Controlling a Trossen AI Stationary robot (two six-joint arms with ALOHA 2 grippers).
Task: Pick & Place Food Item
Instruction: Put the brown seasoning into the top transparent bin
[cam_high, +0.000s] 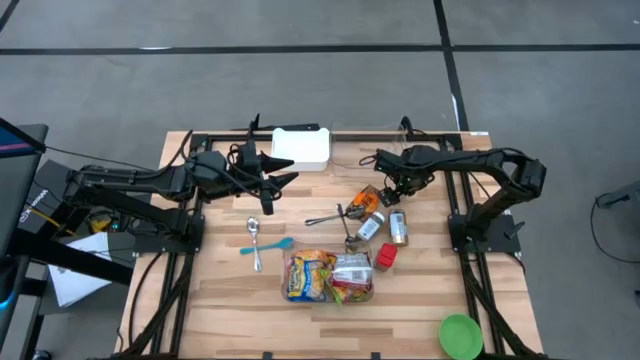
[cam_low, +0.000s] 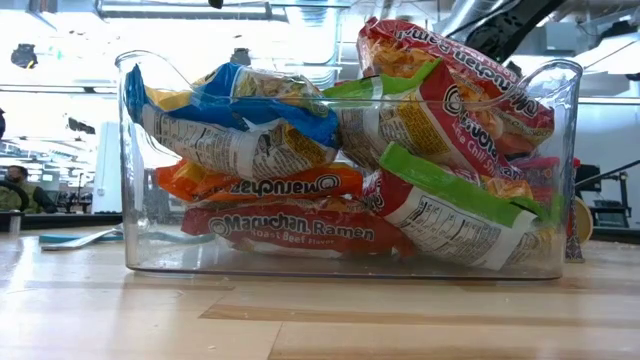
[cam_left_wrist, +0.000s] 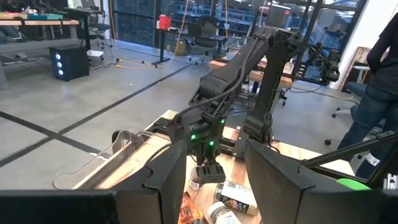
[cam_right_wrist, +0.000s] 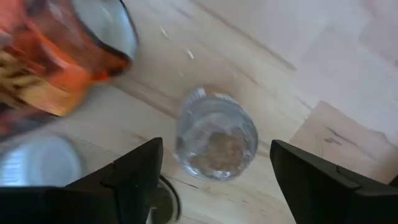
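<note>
Pale wooden table (cam_high: 220, 310) beneath, the right gripper (cam_right_wrist: 214, 165) hovers wide open and empty over a clear jar (cam_right_wrist: 216, 142), suggesting the reaching step; next comes descending and closing.

Cans (cam_high: 398, 228), jars (cam_high: 369, 227) and utensils (cam_high: 338, 214) crowd the tabletop (cam_high: 430, 290) below the right end effector (cam_high: 392, 193); the ramen bin (cam_high: 329, 277) blocks the centre. Bare wood lies front-left.

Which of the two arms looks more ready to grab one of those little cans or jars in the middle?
The right one, I'd guess. The right gripper hangs over the cluster of cans and jars, jaws open, with a small jar directly below it. The left gripper hovers open near the white container, away from the cluster.
</note>
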